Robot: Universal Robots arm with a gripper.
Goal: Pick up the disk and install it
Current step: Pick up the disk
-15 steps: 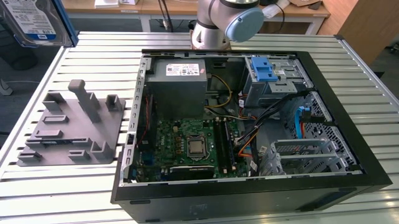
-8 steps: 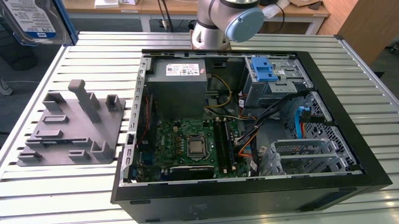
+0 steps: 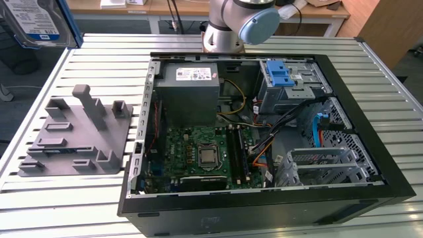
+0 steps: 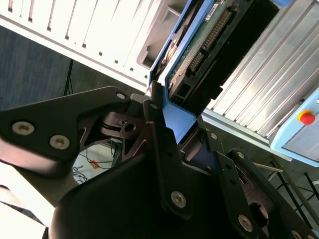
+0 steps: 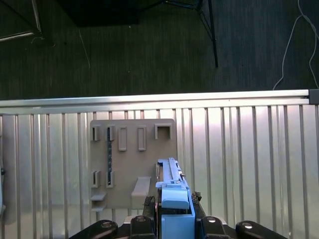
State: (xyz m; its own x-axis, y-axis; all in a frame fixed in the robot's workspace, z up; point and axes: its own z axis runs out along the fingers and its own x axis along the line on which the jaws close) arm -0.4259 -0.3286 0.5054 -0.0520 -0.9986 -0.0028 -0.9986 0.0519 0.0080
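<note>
Black claw [image 5: 173, 201] pinching silver-metal hard disk with blue plastic side rails [image 5: 168, 172], lifted clear of slatted metal table [image 3: 59, 198] at exterior view's left. Grey plastic fixture plate [image 3: 76, 134] and open black computer case [image 3: 264, 208] below.

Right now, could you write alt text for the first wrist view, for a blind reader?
The tool grips the blue-railed disk; behind it lie a grey holder plate on a slatted metal table and dark floor.

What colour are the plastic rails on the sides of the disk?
Blue. The rails on the disk show best in the second wrist view.
</note>
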